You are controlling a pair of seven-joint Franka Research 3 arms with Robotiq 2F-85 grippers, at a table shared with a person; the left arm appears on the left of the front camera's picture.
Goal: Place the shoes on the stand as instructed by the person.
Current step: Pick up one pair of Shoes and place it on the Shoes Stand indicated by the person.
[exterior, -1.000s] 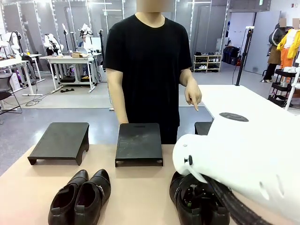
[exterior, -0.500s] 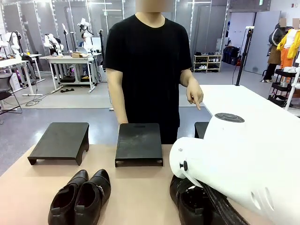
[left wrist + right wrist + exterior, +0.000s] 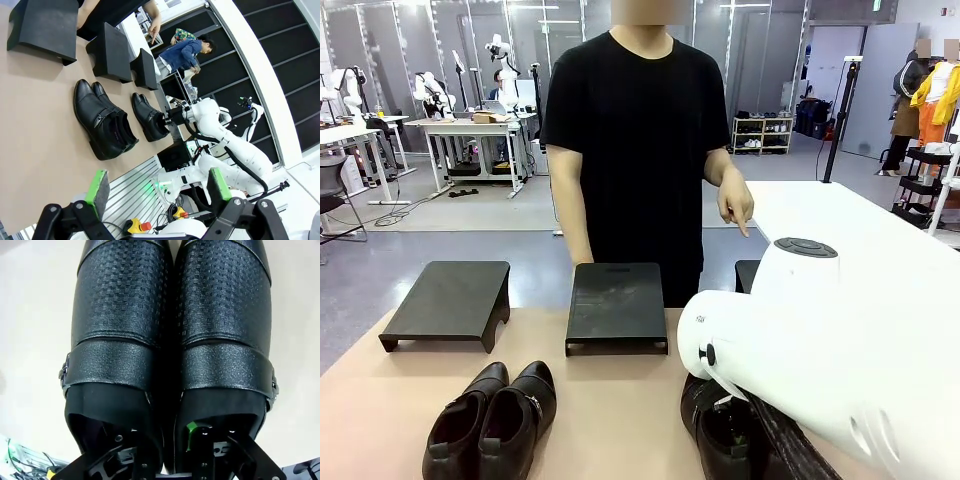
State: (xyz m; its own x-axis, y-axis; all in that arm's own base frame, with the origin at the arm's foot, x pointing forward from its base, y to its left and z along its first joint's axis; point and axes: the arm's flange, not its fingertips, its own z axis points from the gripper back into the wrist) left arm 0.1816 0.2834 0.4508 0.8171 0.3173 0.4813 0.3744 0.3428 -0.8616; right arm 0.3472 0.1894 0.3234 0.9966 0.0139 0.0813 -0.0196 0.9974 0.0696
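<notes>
Two pairs of glossy black shoes lie on the tan table. The left pair [image 3: 492, 420] [image 3: 102, 122] sits free in front of the left stand. Over the right pair [image 3: 725, 430] [image 3: 170, 340] hangs my right arm. My right gripper [image 3: 167, 440] [image 3: 169, 119] has one finger in each shoe's opening and is shut on the two inner walls; a green pad [image 3: 191, 436] shows inside the right shoe. The person [image 3: 635, 150] stands behind the middle stand [image 3: 616, 305], a hand [image 3: 735, 212] pointing down at the right stand [image 3: 750, 272]. My left gripper [image 3: 157, 187] hangs open, high above the table.
A left stand [image 3: 445, 300] sits at the far left of the table [image 3: 610, 420]. My right arm's white body [image 3: 840, 360] covers the table's right part and most of the right stand. Another person in blue [image 3: 187, 52] stands far behind.
My right arm has shifted slightly left and its elbow has risen over the right pair. The shoes have stayed on the table, and the person's hand keeps pointing.
</notes>
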